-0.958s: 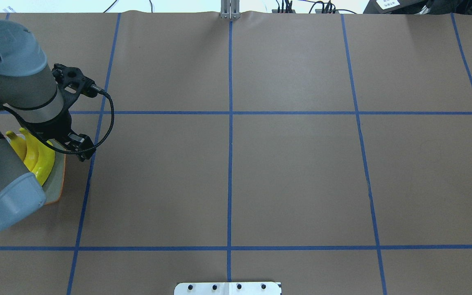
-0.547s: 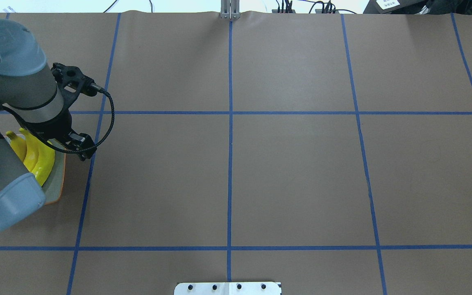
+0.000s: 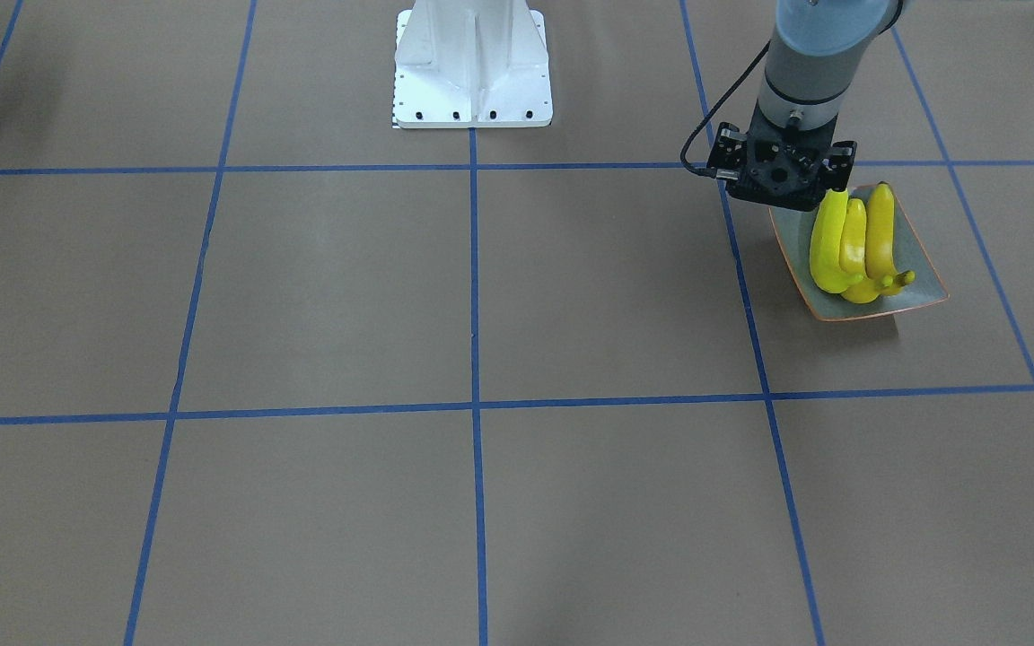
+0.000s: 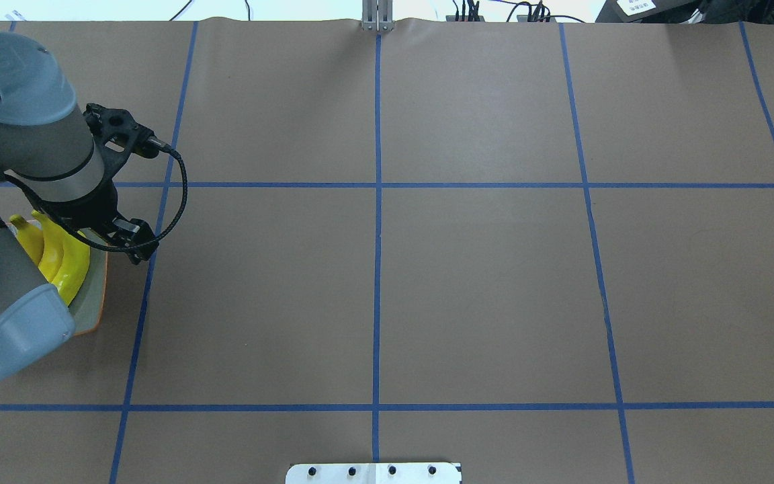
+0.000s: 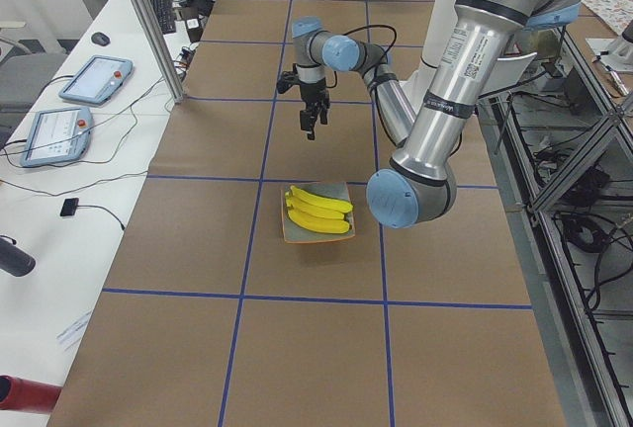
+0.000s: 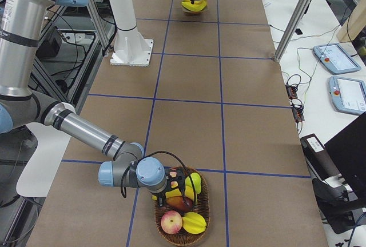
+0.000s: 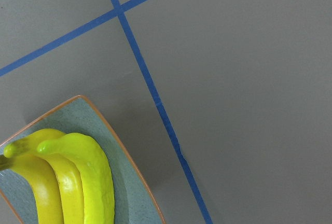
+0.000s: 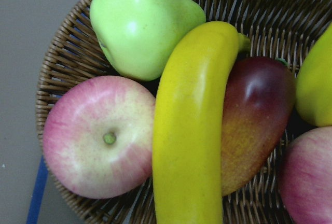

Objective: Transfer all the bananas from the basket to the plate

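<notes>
Nearest, from the table's right end: a wicker basket (image 6: 201, 224) on the brown table cover (image 6: 189, 127), w/ the right gripper (image 6: 178, 188) down inside it among the fruit. Its fingers don't show in its wrist cam, but they're spread wide. That cam looks straight onto 1 banana (image 8: 192, 130), lying lengthwise across the basket's middle on top of the other fruit. On 1 side it touches a green pear (image 8: 140, 24) & a pink apple (image 8: 96, 138); on the other side, a red-yellow mango (image 8: 257, 125).

Further along, at the robot's edge of the table: the white base plate (image 6: 132, 52). On a side desk past the opposite edge: 2 tablets (image 6: 329, 54).

Far end: the plate (image 3: 923, 285) w/ 3 bananas (image 3: 854, 247) on it, side by side & touching, stems together at 1 end. The left gripper (image 3: 788, 184) hangs raised by the plate's edge toward the table's middle, clear of the bananas. Its fingers are spread wide. Its wrist cam shows 1 plate corner w/ the banana tips, & a blue tape line (image 7: 155, 99) near that corner.
</notes>
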